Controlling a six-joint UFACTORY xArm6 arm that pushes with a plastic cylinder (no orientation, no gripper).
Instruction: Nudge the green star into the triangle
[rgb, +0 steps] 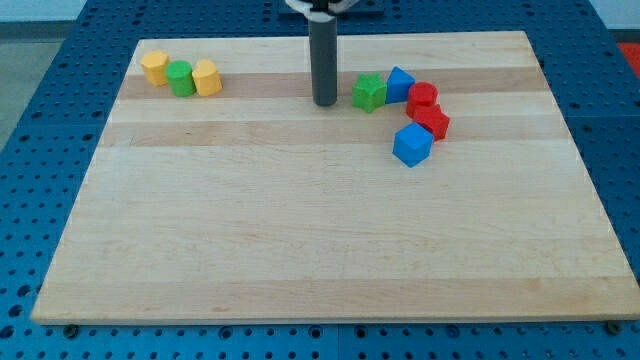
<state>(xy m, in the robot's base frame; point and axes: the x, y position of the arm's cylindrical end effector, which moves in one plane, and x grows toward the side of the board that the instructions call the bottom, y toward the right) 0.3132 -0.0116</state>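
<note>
Standing just at 9 o'clock of the green star (368, 92), my tip (325, 103) rests on the worktop (300, 220). No claw exists, so nothing is held. The blue triangle (400, 84) touches the star at 3 o'clock.

two yellow blocks (155, 67), two green blocks (181, 78), two blue blocks (411, 145), two red blocks (423, 96)

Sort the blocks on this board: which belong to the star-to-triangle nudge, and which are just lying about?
In the job: green star, blue triangle, my tip just left of the star.

Lying about: two red blocks, blue cube, two yellow blocks, green block.
</note>
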